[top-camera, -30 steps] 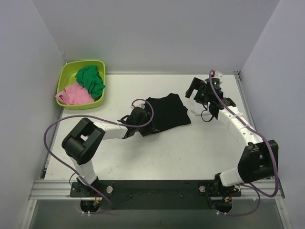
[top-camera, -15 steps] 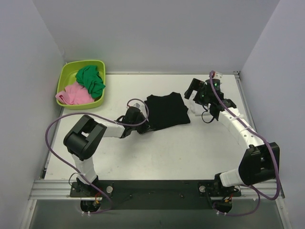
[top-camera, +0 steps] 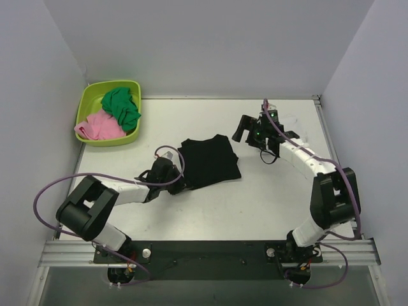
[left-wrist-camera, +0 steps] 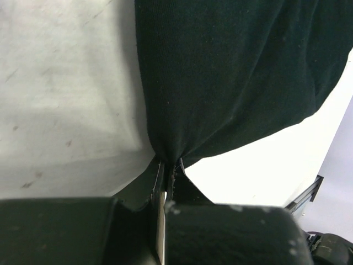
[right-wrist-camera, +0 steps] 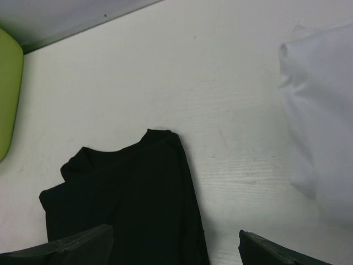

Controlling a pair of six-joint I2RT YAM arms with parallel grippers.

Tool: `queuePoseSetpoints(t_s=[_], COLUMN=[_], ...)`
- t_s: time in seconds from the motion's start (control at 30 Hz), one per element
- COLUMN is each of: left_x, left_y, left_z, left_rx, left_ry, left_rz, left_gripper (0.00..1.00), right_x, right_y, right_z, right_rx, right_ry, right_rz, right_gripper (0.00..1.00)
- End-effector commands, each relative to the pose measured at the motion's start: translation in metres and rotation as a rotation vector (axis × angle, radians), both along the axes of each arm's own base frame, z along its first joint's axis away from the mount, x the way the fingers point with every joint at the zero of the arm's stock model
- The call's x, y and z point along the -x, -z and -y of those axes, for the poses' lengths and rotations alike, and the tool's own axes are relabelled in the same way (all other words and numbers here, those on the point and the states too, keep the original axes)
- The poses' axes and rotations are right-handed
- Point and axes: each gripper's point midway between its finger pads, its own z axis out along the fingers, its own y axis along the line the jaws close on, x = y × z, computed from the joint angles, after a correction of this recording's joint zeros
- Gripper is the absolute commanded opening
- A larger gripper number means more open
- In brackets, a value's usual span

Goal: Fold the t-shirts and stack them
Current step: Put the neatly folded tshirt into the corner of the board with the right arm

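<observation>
- Lime-green tub, upper left of the overhead view: holds a green cloth and a pink cloth.
- Left hand, left of centre: fingers pinched together on the lower-left edge of the black t-shirt, which lies part-folded mid-bench. Step judged: positioning it for a fold.
- Right hand, just upper right of that shirt: fingers spread, holding nothing. Next move likely calls for it to take the far edge.
- White t-shirt, far right.

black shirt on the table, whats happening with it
The left pincer is shut on the near-left edge of the black t-shirt, which lies roughly folded on the table. The right pincer is open near the shirt's far right corner, holding nothing. The white t-shirt lies apart, further right.
</observation>
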Motion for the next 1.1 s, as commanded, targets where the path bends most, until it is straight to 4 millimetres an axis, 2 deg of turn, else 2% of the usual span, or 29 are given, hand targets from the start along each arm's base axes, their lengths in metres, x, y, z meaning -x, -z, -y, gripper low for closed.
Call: queuePoseSetpoints(t_s=[0.0, 0.13, 0.17, 0.23, 0.27, 0.47, 0.53, 0.8, 0.97, 1.07], left_x=[0.030, 0.035, 0.036, 0.037, 0.038, 0.042, 0.041, 0.041, 0.041, 0.041], left_y=[0.024, 0.021, 0.021, 0.022, 0.021, 0.022, 0.021, 0.020, 0.022, 0.023], left_z=[-0.029, -0.034, -0.035, -0.037, -0.037, -0.040, -0.042, -0.047, -0.052, -0.054], left_rx=[-0.117, -0.114, -0.116, -0.118, -0.114, -0.109, -0.110, -0.107, -0.109, -0.103], left_ry=[0.006, 0.001, 0.004, 0.002, 0.006, 0.010, 0.007, 0.006, -0.004, -0.008], left_rz=[-0.080, -0.073, -0.073, -0.077, -0.079, -0.081, -0.081, -0.083, -0.085, -0.090], left_gripper=[0.00, 0.00, 0.00, 0.00, 0.00, 0.00, 0.00, 0.00, 0.00, 0.00], right_x=[-0.001, -0.005, -0.007, -0.011, -0.012, -0.023, -0.027, -0.026, -0.019, -0.016], right_y=[0.027, 0.056, 0.068, 0.072, 0.081, 0.091, 0.089, 0.101, 0.107, 0.110], right_z=[-0.038, -0.054, -0.058, -0.066, -0.068, -0.081, -0.086, -0.109, -0.116, -0.117], right_rx=[-0.039, -0.038, -0.036, -0.034, -0.030, -0.019, -0.024, -0.011, -0.007, -0.005], right_ry=[-0.123, -0.162, -0.168, -0.182, -0.186, -0.206, -0.213, -0.255, -0.273, -0.279], right_rz=[-0.061, -0.115, -0.137, -0.140, -0.153, -0.162, -0.159, -0.186, -0.203, -0.213], right_gripper=[1.00, 1.00, 1.00, 1.00, 1.00, 1.00, 1.00, 0.99, 0.91, 0.83])
